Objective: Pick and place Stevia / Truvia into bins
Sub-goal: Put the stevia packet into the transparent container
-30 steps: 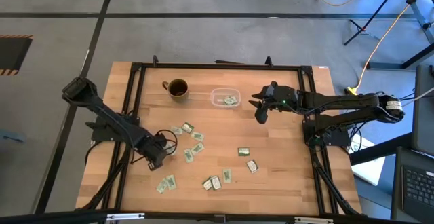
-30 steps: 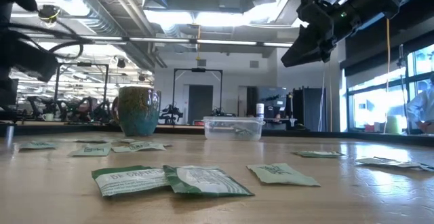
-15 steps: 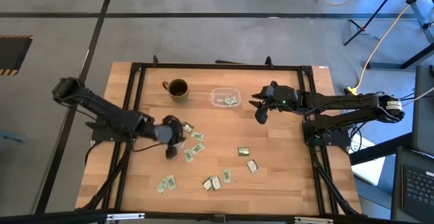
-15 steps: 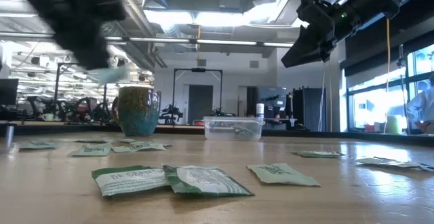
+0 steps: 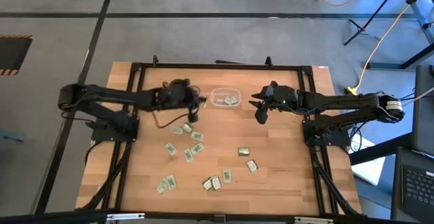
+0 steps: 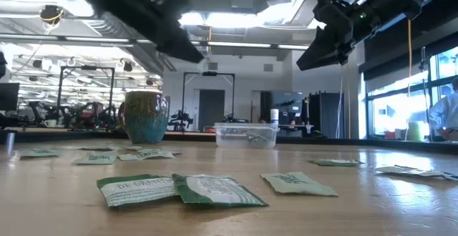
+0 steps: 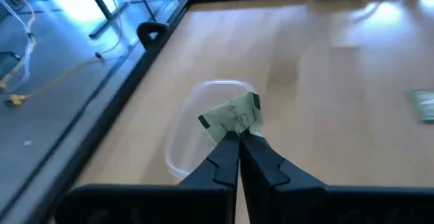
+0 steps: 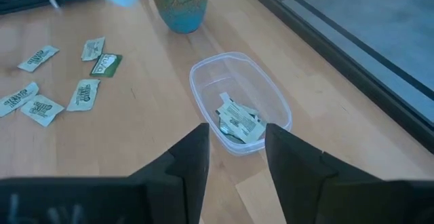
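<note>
One sachet (image 7: 232, 118) is pinched between the closed fingers of the left gripper (image 7: 239, 140), which reaches across the table from the left with its arm stretched nearly level, tip just short of the clear bin (image 5: 225, 98). In the left wrist view the sachet stands up from the fingertips, tilted, its long axis running across the jaws and the bin's rim directly beyond it. The right gripper (image 5: 258, 108) hangs above the table on the bin's other side, arm extended from the right, fingers spread apart and holding nothing. The bin holds what looks like two or three sachets (image 8: 239, 122), overlapping so the count is unsure. About thirteen loose sachets (image 5: 195, 147) lie flat on the table (image 5: 285, 170), below and between the two grippers. One blue-green mug (image 8: 179, 1) stands beside the bin, under the left arm.
</note>
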